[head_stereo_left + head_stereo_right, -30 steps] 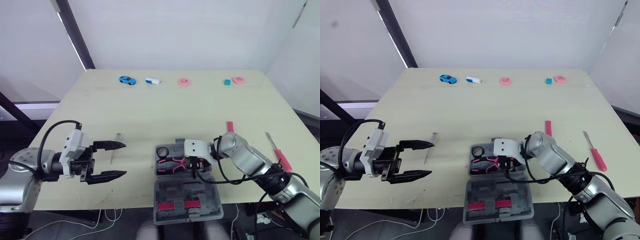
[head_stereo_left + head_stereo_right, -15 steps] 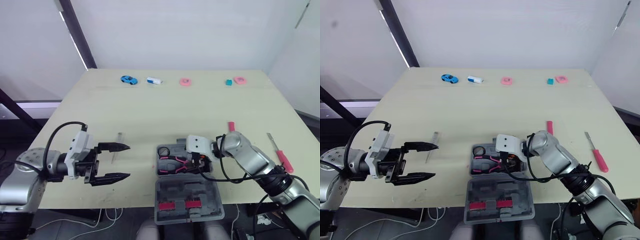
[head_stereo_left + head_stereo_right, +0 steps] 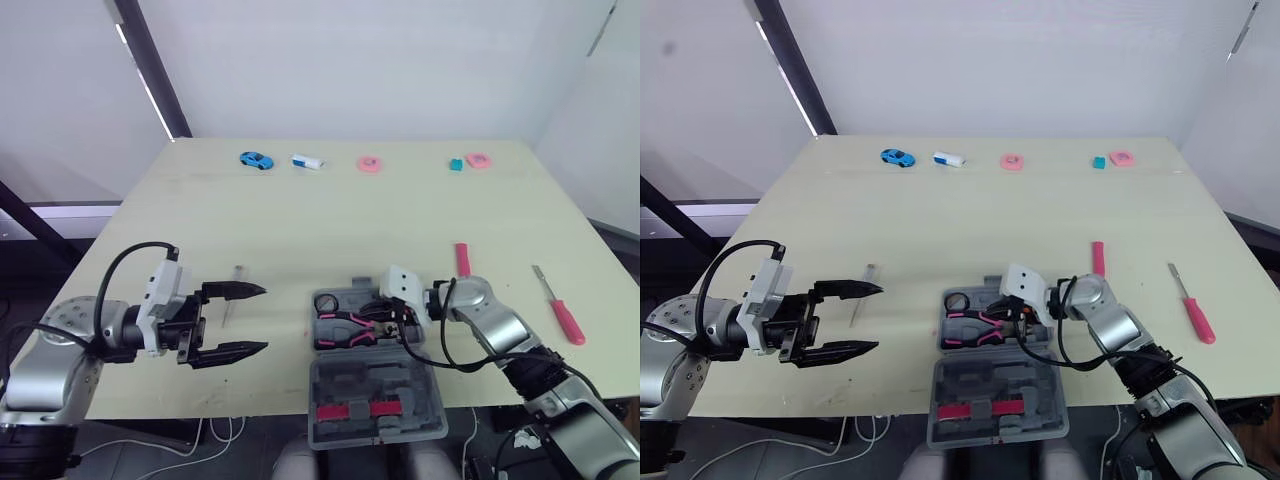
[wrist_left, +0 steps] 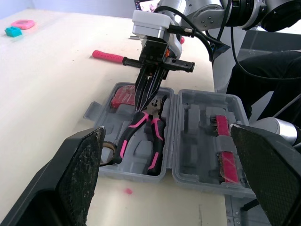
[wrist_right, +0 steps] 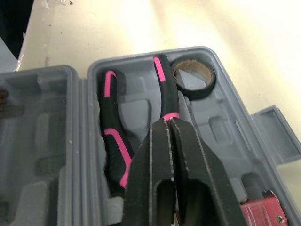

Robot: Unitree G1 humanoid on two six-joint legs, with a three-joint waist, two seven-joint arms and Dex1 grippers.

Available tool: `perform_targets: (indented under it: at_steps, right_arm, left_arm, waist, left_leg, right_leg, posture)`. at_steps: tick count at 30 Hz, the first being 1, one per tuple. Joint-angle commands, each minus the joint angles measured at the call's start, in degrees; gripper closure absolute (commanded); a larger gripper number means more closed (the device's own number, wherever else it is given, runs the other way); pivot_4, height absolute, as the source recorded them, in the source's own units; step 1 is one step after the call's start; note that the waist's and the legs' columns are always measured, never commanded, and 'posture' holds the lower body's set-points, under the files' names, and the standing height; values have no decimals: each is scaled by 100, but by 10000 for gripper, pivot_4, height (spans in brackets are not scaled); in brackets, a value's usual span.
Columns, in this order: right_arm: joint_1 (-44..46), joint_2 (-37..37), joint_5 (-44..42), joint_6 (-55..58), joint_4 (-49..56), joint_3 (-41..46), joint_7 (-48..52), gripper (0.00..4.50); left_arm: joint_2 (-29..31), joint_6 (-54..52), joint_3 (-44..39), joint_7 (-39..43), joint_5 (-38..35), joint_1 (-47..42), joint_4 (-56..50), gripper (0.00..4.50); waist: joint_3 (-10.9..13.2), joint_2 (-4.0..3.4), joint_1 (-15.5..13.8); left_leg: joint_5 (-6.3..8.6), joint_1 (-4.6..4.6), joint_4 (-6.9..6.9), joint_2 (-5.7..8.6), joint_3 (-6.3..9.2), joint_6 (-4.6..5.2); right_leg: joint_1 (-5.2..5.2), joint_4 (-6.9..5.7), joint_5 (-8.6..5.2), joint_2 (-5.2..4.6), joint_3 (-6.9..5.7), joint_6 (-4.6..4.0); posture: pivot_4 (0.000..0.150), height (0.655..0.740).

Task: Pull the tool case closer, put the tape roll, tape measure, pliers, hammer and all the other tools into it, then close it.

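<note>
The grey tool case (image 3: 432, 392) lies open at the table's front edge, its lid hanging over the edge. In its tray sit the pink-and-black pliers (image 3: 345, 322), the tape roll (image 5: 193, 77) and a red tool (image 4: 123, 96). My right gripper (image 3: 378, 316) is shut, and its tips (image 5: 167, 123) point down at the pliers. To the left of the case, my left gripper (image 3: 250, 320) stands open well above the table, holding nothing. A thin grey metal tool (image 3: 232, 298) lies beside its far finger. The pink-handled hammer (image 3: 461, 258) and a pink screwdriver (image 3: 562, 315) lie to the right.
Along the far edge sit a blue toy car (image 3: 255, 160), a white object (image 3: 306, 161), two pink rings (image 3: 368, 164) (image 3: 477, 159) and a teal block (image 3: 455, 164). Bare tabletop (image 3: 330, 225) spans the middle.
My right wrist has turned, so its shut fingers now slant in over the pliers. The left gripper edged slightly toward the case, still open.
</note>
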State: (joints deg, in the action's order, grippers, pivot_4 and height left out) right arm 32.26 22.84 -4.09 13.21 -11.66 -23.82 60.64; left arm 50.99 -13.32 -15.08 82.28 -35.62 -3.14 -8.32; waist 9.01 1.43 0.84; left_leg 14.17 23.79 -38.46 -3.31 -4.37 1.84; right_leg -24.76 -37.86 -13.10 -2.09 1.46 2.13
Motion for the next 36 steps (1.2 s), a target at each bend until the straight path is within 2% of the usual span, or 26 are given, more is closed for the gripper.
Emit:
perform_targets:
  at_steps: [1,20,36]
  right_arm:
    - [42,-103,118,-174,-160,42,-111,44815]
    - [-236,-154,817,233,-1130,-558,89,44815]
    - [-402,-301,1401,308,-2006,-985,-68,44815]
  left_arm:
    - [-18,85,-42,-21,-30,-32,-110,0]
    - [-44,105,-103,-37,-23,166,-166,0]
    - [-58,203,-89,-1,0,225,-49,0]
  waist:
    - [0,0,0]
    - [-23,18,3]
    - [-183,27,-7]
  left_leg:
    - [0,0,0,0,0,0]
    - [0,-16,0,0,0,-1]
    - [2,-134,26,-3,19,-5]
  right_leg:
    - [0,0,0,0,0,0]
    - [13,-3,0,0,2,-1]
    - [113,21,-10,-22,0,-10]
  posture:
    - [1500,7395]
    - [1500,7395]
    - [1500,7395]
